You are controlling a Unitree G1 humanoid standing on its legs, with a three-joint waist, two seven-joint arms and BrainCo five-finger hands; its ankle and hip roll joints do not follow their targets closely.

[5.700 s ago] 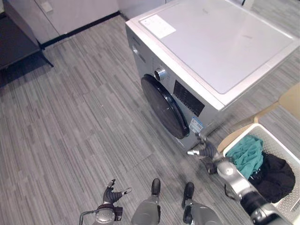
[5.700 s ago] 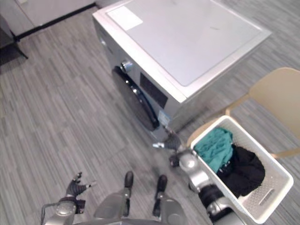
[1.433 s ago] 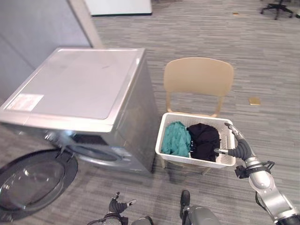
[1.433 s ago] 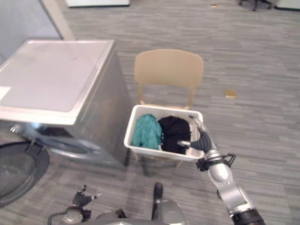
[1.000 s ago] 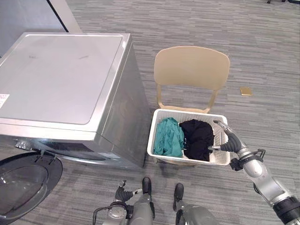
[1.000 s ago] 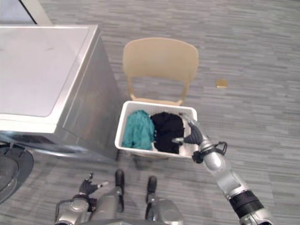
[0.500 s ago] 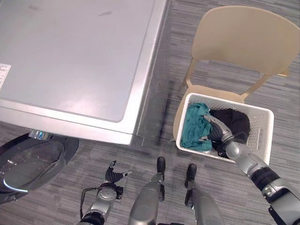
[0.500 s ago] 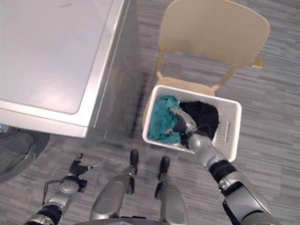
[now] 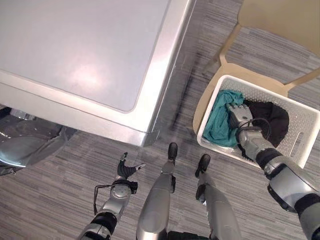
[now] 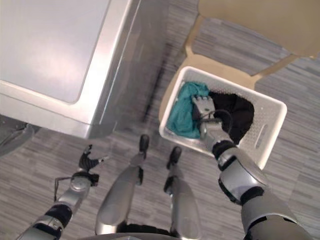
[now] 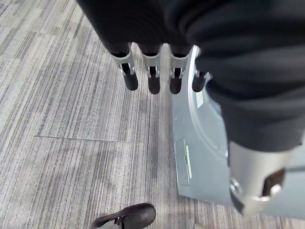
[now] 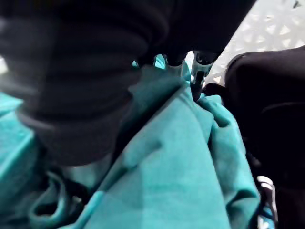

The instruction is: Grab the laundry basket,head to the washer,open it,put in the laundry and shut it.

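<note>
A white laundry basket [image 9: 306, 131] stands on the seat of a tan chair, right of the washer. In it lie a teal cloth [image 9: 216, 125] and a black cloth [image 9: 272, 116]. My right hand [image 9: 240, 114] is down inside the basket, pressed onto the teal cloth [image 12: 181, 157] beside the black cloth [image 12: 271, 105]. The silver washer [image 9: 90, 55] takes up the upper left, and its round door [image 9: 25, 145] hangs open at the left edge. My left hand [image 9: 125, 171] hangs low above the floor with straight fingers [image 11: 151, 78], holding nothing.
The tan chair [image 9: 280, 15] holds the basket, its back toward the far side. A narrow strip of grey carpet [image 9: 182, 100] separates the washer's side from the chair. The washer's front panel [image 11: 205, 143] is close by my left hand.
The view has tilted down and closer. My right hand went from the basket's right rim into the basket and now sits on the teal cloth. The washer door, shut at first, stands open.
</note>
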